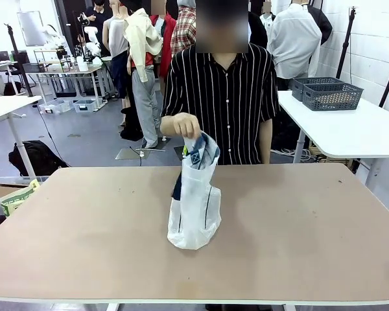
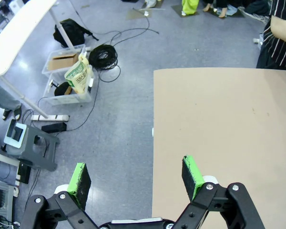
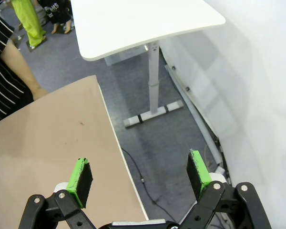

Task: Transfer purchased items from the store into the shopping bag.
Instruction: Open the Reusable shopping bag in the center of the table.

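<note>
The shopping bag looks soft and light, best gripped by its strap handles. The left tool and right tool gape empty.

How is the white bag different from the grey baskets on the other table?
The white bag is soft plastic, on the brown table, its top held by a person's hand. The grey baskets are stiff lattice, on the white table, untouched. Both are containers.

The front camera looks across the brown table at the person on its far side. Each wrist camera looks down from high: left over the table's left edge, right over its right edge; all share the tabletop.
</note>
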`<state>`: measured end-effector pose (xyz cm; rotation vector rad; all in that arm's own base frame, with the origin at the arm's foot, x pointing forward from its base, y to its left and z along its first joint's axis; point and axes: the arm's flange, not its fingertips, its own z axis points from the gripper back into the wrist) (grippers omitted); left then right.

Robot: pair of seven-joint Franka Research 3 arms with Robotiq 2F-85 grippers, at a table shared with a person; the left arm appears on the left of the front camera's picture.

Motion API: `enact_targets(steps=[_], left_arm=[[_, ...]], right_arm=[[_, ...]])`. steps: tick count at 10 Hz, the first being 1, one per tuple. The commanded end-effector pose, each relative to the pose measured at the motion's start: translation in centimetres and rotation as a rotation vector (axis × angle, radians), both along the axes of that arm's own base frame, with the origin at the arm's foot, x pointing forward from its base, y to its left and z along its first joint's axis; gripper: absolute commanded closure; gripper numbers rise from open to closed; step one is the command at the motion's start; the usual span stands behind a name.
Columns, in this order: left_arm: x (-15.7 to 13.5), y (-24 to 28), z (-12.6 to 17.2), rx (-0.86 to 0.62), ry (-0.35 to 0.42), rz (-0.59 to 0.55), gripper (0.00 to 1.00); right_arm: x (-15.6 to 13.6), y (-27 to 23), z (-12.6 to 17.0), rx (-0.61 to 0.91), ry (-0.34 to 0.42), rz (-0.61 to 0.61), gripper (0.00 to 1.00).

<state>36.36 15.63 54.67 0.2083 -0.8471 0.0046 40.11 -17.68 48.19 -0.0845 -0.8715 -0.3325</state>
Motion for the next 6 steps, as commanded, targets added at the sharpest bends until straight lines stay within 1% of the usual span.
enact_targets(steps=[1, 6], left_arm=[[0.03, 0.09, 0.00, 0.012, -0.004, -0.007, 0.00], [0.03, 0.09, 0.00, 0.012, -0.004, -0.007, 0.00]], right_arm=[[-0.13, 0.01, -0.14, -0.010, 0.011, 0.004, 0.00], [-0.13, 0.01, -0.14, -0.010, 0.011, 0.004, 0.00]])
